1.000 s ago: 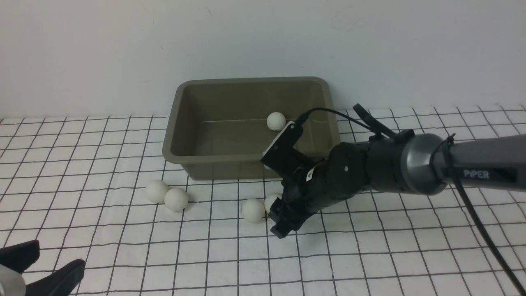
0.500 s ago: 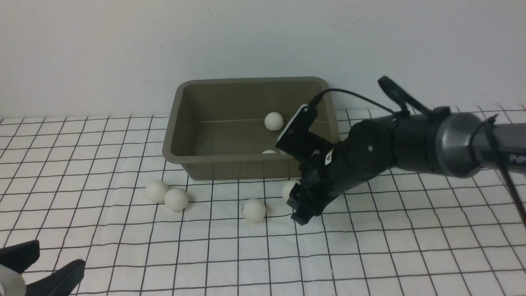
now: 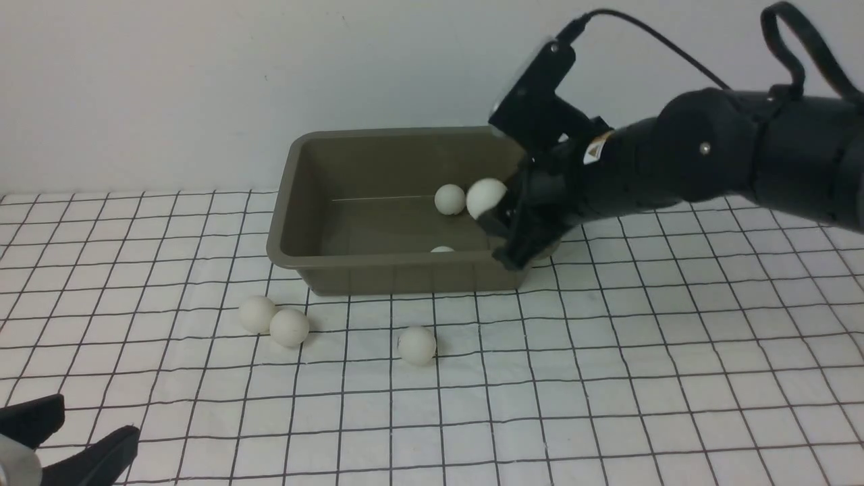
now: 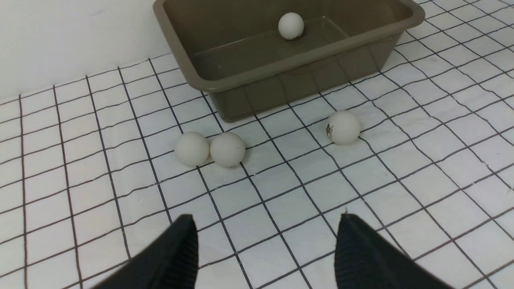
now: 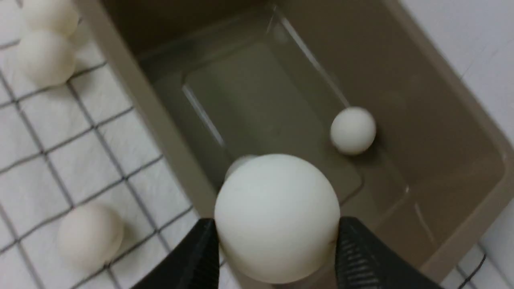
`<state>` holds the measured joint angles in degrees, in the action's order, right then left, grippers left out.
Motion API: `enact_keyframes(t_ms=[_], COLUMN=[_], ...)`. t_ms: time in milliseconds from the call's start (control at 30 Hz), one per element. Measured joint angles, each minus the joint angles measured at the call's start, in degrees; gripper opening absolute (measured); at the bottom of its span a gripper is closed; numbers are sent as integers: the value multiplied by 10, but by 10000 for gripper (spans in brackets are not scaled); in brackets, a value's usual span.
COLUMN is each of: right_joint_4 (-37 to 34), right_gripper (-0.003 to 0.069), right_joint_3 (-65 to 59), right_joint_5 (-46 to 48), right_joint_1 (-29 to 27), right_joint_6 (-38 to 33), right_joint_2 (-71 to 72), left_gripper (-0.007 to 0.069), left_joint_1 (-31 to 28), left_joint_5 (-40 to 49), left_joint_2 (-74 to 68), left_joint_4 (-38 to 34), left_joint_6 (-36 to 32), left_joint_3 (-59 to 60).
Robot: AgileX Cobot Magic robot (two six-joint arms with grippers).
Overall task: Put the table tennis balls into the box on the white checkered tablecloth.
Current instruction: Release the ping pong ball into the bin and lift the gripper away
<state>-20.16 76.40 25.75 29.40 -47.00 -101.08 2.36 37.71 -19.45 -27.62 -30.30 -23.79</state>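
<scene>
Since a second ago the right gripper (image 5: 277, 235) has risen from the tablecloth (image 3: 607, 378) in front of the box (image 3: 291, 196) to a place over the box's right end, and it has brought the held ball (image 3: 486, 197) up with it. Its jaws are pressed against that ball from both sides. The ball hangs above the inside of the box, near the right-hand wall and clear of the floor.

The box stands at the far edge of the tablecloth, close to the wall behind. Inside it the second ball (image 3: 450, 199) lies toward the far wall. A white sliver (image 3: 442, 249) just shows over the near rim; it is probably another ball, though most of it is hidden.

On the cloth in front of the box, the left ball (image 3: 257, 314) and the middle ball (image 3: 289, 327) touch each other off the box's near left corner. The lone ball (image 3: 416, 345) lies before the middle of the near wall.

The left gripper (image 4: 265, 241) is raised over the tablecloth's near left corner, its jaws spread wide over bare cloth, well apart from the balls.
</scene>
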Motion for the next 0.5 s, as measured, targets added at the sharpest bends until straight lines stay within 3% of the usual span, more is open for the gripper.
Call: enact_keyframes(t_ms=[200,500], right_joint_4=[-53,-103], right_gripper=[339,339], right_joint_3=[108,242], right_joint_5=[-20,-6], right_joint_1=[0,0], right_joint_6=[-42,-51], right_joint_2=[-104,-227], left_gripper=[415,415], left_joint_1=[0,0], left_joint_5=[0,0], left_joint_2=[0,0], left_joint_4=[-7,-7], left_joint_6=[0,0], left_joint_3=[0,0])
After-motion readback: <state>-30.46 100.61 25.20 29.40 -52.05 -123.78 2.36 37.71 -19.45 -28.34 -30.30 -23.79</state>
